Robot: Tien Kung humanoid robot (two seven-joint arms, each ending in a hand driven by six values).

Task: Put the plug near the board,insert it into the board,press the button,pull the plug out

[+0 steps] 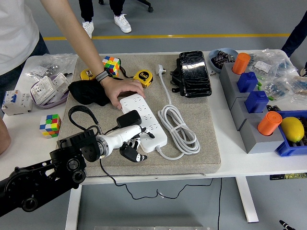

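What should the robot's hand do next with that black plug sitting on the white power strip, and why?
Probably close the left hand around the black plug and lift it straight up. The plug stands on the white power strip, the hand lies at the strip's near edge just below it, and a person's hand presses on the strip's far end, seemingly steadying it.
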